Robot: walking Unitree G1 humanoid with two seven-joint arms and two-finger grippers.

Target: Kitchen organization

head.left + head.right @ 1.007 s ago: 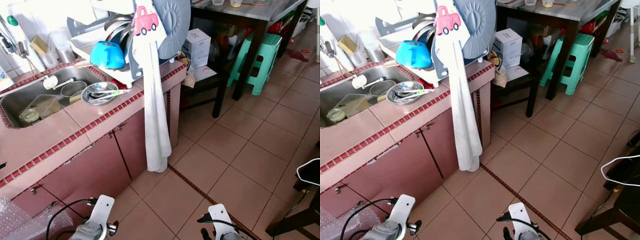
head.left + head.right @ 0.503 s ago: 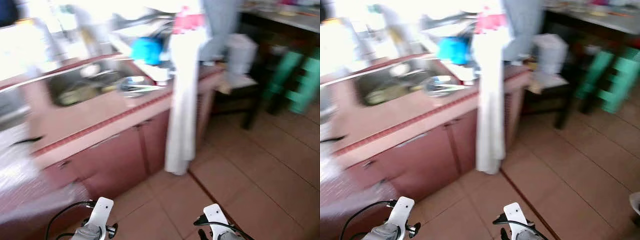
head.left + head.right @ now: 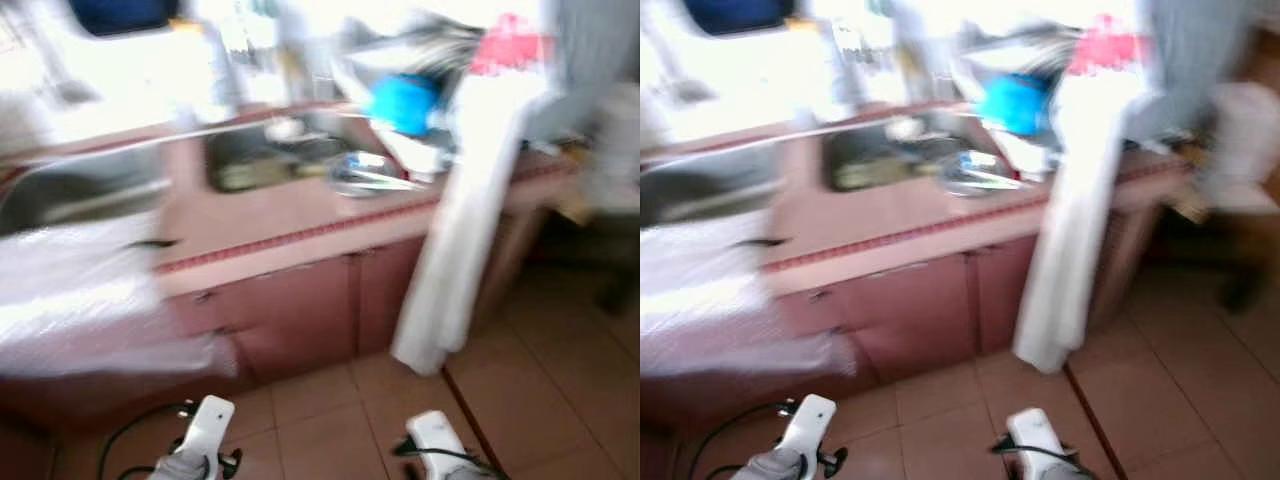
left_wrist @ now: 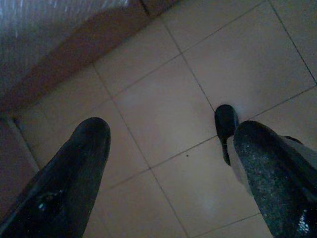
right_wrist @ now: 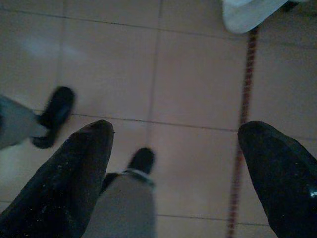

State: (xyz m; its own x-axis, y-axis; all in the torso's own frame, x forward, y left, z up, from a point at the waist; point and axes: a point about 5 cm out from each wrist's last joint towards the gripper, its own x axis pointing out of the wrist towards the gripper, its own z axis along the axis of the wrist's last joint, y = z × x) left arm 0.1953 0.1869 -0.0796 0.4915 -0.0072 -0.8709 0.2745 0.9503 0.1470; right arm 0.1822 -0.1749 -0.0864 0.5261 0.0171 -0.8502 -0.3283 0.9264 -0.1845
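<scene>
The view is blurred by motion. A pink tiled counter [image 3: 300, 215] holds a steel sink [image 3: 265, 160] with dishes in it. A metal bowl [image 3: 365, 172] sits on the counter beside a blue bowl [image 3: 405, 102] on the dish rack. A long white towel [image 3: 455, 250] hangs down over the cabinet front. Both arms hang low over the floor. My left gripper [image 4: 171, 131] is open above bare tiles, and my right gripper [image 5: 176, 131] is open too, holding nothing.
A sheet of bubble wrap [image 3: 80, 310] covers the counter end on the left. Pink cabinet doors [image 3: 300, 310] stand under the counter. A person's feet [image 5: 141, 158] show on the tan floor tiles [image 3: 540, 410], which spread to the right.
The camera has swung left, so the sink, rack and towel slid rightward and the bubble wrap came in. The table and green stool left the picture. Both arms still hang the same.
</scene>
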